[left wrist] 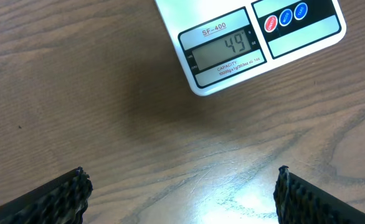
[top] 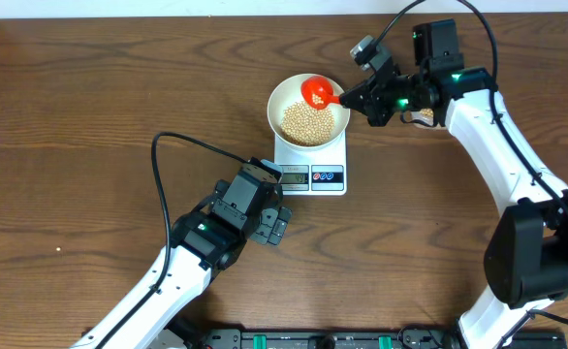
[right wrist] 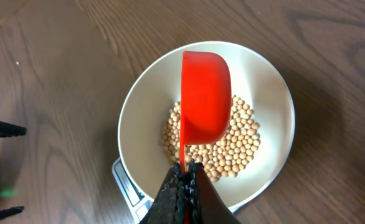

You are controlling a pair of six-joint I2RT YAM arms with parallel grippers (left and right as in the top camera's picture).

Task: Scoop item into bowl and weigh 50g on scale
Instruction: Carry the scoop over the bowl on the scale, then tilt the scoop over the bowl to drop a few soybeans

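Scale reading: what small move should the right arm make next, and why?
Probably tip the red scoop slightly further so only a few more beans fall into the bowl. The scale reads 49, just under target, and the right gripper, shut on the scoop's handle, holds it over the bowl. A few beans remain in it.

The scale [left wrist: 251, 38] bears the label "SF-400" above its display [left wrist: 225, 51], which reads 49 — underneath stands "CAPACITY", the finer print being illegible.
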